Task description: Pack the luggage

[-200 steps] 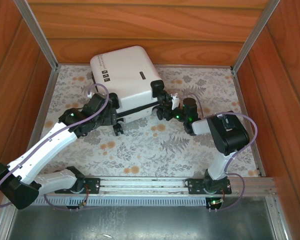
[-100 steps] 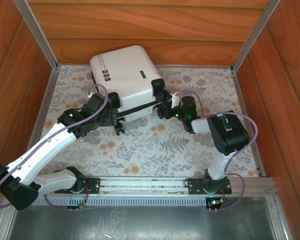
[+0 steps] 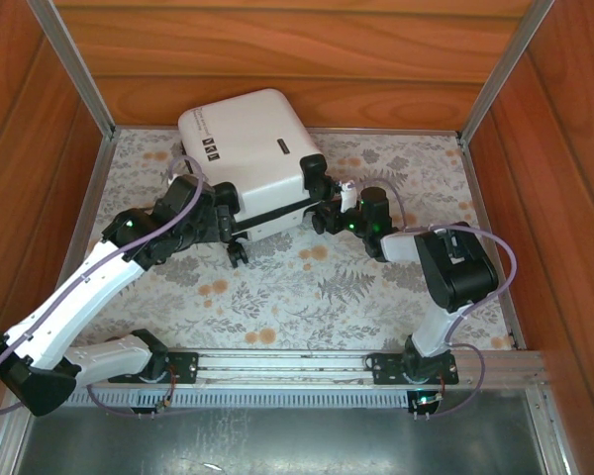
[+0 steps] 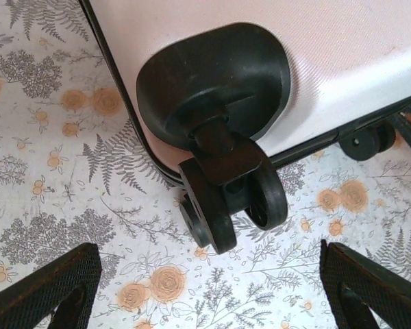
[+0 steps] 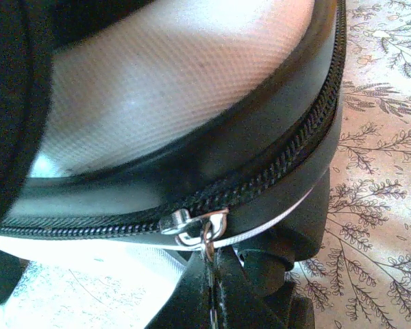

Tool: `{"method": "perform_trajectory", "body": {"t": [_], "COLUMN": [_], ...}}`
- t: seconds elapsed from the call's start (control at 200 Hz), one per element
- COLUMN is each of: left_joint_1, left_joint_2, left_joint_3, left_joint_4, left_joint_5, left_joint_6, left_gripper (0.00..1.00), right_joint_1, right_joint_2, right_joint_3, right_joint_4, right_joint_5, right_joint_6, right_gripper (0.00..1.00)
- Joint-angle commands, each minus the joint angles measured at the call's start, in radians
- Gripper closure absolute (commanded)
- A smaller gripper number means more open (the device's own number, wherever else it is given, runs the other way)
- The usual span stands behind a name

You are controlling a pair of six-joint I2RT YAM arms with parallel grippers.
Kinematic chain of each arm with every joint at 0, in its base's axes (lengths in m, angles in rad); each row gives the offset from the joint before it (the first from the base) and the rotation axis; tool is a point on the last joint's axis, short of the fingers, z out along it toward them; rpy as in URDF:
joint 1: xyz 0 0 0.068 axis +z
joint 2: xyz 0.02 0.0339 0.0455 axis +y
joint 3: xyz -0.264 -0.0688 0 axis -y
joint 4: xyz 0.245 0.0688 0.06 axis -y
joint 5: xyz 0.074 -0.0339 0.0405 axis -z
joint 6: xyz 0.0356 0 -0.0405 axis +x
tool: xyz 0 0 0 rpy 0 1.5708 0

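Note:
The white hard-shell luggage (image 3: 247,148) lies shut at the back of the table, slightly left of centre. My left gripper (image 3: 223,230) is at its near-left corner. In the left wrist view this gripper (image 4: 212,288) is open, and its fingers (image 4: 48,291) stand wide apart just short of a black twin wheel (image 4: 229,199). My right gripper (image 3: 329,203) is at the luggage's right corner. In the right wrist view it (image 5: 212,274) is shut on the pull tab hanging from the silver zipper slider (image 5: 192,225) on the black zipper line.
A floral cloth (image 3: 307,287) covers the table. Wooden walls (image 3: 277,49) and metal corner posts (image 3: 79,69) close in the back and sides. A metal rail (image 3: 287,364) runs along the near edge by the arm bases.
My right gripper has shut on the zipper pull and stayed about where it was beside the luggage. The left arm has risen slightly at the luggage's near-left corner.

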Motion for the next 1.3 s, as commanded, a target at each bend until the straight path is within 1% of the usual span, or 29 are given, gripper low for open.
{"method": "perform_trajectory", "body": {"t": [0.0, 0.25, 0.44, 0.61, 0.645, 0.915, 0.965, 1.095, 1.204, 1.264, 1.294], "left_joint_1": [0.002, -0.022, -0.031, -0.027, -0.024, 0.002, 0.016, 0.070, 0.093, 0.101, 0.103], "left_joint_2": [0.012, 0.145, 0.240, 0.300, 0.314, 0.409, 0.411, 0.381, 0.378, 0.388, 0.396], "left_joint_3": [0.025, 0.028, 0.060, 0.076, 0.082, 0.128, 0.123, 0.075, 0.058, 0.058, 0.060], "left_joint_4": [-0.059, -0.068, -0.062, -0.055, -0.054, -0.030, -0.006, 0.093, 0.123, 0.130, 0.133], "left_joint_5": [0.001, -0.018, -0.051, -0.131, -0.133, -0.139, -0.128, -0.025, 0.000, 0.012, 0.019], "left_joint_6": [-0.041, -0.118, -0.151, -0.145, -0.141, -0.131, -0.134, -0.156, -0.162, -0.159, -0.156], "left_gripper": [0.13, 0.16, 0.16, 0.16, 0.16, 0.19, 0.19, 0.19, 0.19, 0.23, 0.26], "right_joint_1": [-0.007, -0.007, -0.007, -0.006, -0.007, -0.007, -0.006, -0.007, -0.007, -0.006, -0.007], "right_joint_2": [-0.045, -0.057, -0.085, -0.092, -0.128, -0.166, -0.170, -0.174, -0.173, -0.170, -0.170], "right_joint_3": [0.035, 0.043, 0.044, 0.048, 0.048, 0.050, 0.050, 0.048, 0.045, 0.045, 0.045], "right_joint_4": [0.018, -0.020, -0.065, -0.113, -0.120, -0.183, -0.192, -0.210, -0.213, -0.213, -0.213], "right_joint_5": [0.012, 0.001, 0.013, 0.003, 0.000, -0.005, -0.003, 0.000, -0.004, -0.007, -0.009], "right_joint_6": [-0.027, -0.025, -0.040, -0.057, -0.060, -0.104, -0.111, -0.120, -0.122, -0.122, -0.122], "right_gripper": [1.00, 1.00, 1.00, 1.00, 1.00, 1.00, 1.00, 1.00, 1.00, 1.00, 1.00]}}
